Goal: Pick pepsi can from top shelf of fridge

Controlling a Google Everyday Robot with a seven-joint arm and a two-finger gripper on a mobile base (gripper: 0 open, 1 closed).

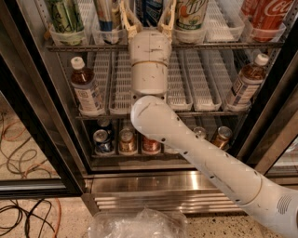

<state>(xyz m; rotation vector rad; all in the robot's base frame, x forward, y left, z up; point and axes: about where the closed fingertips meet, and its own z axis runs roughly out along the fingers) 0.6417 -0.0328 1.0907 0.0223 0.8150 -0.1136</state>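
The pepsi can (152, 13), dark blue with white markings, stands in a white lane tray on the top shelf (219, 45) of the fridge (42, 116), its top cut off by the frame edge. My gripper (148, 6) reaches up to it from the white arm. The two tan fingers (127, 21) stand open, one on each side of the can. I see no squeeze on the can.
A green can (65, 16) and a slim silver-blue can (109, 16) stand left of the pepsi can. On its right are a green-white can (192, 14) and a red Coca-Cola can (272, 14). Brown bottles (86, 88) stand on the middle rack and cans (103, 142) on the bottom one. A plastic bag (139, 225) lies on the floor, with cables (23, 153) to the left.
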